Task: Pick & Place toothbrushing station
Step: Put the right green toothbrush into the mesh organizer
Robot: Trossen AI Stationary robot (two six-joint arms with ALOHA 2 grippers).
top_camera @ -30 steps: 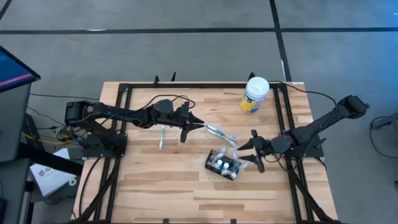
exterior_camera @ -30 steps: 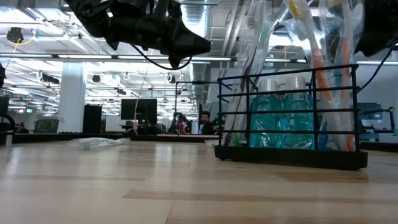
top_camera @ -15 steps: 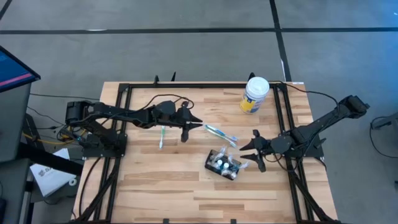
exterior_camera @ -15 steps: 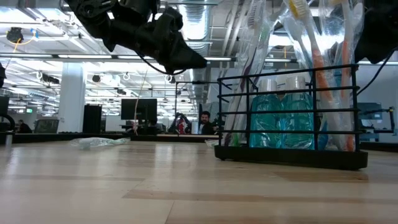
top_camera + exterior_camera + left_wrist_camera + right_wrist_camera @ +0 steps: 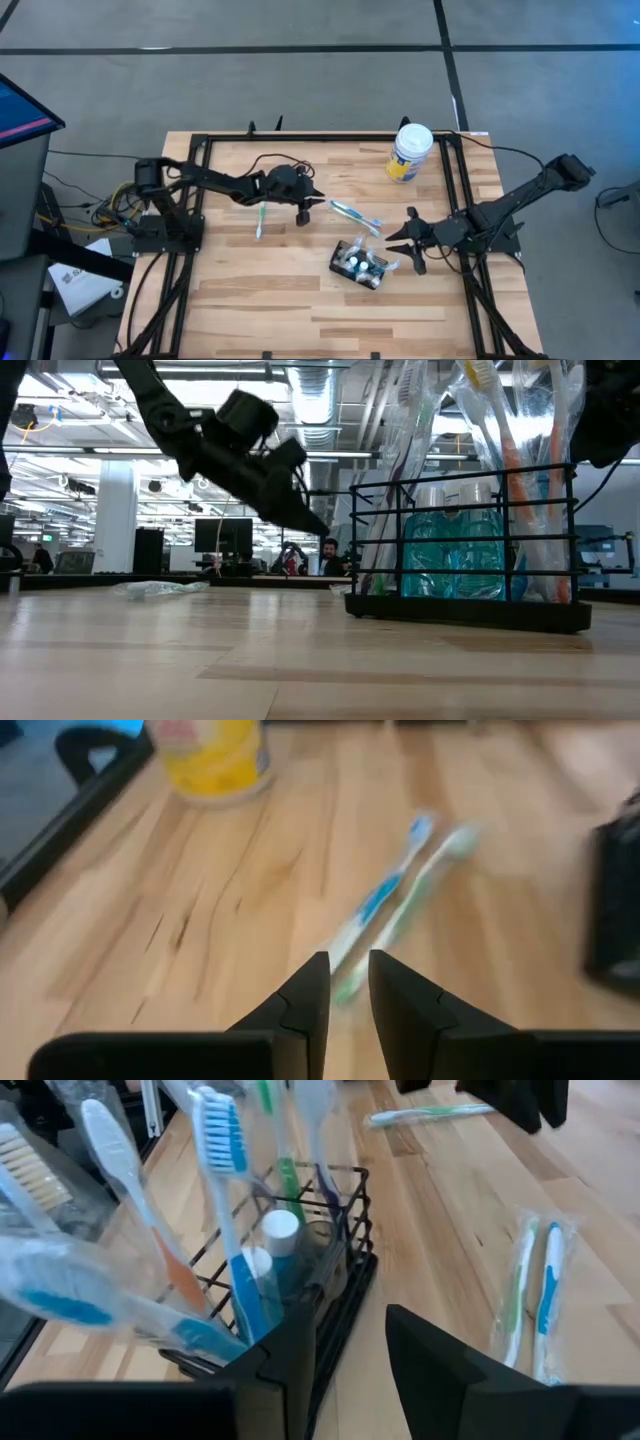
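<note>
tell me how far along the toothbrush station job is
Done: the toothbrushing station stands on the table and already holds several brushes. In hand: nothing. The left gripper hangs narrowly open over the wrapped toothbrush pair, and the right gripper is open beside the station. Left: that pair and a single toothbrush lie loose on the table.

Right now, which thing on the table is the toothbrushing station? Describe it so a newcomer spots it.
On the wooden table, look right of centre, just ahead of the right gripper. The toothbrushing station is a small black wire rack holding upright wrapped toothbrushes and blue bottles, unlike the toothbrushes lying flat and the yellow-labelled white-lidded tub.
</note>
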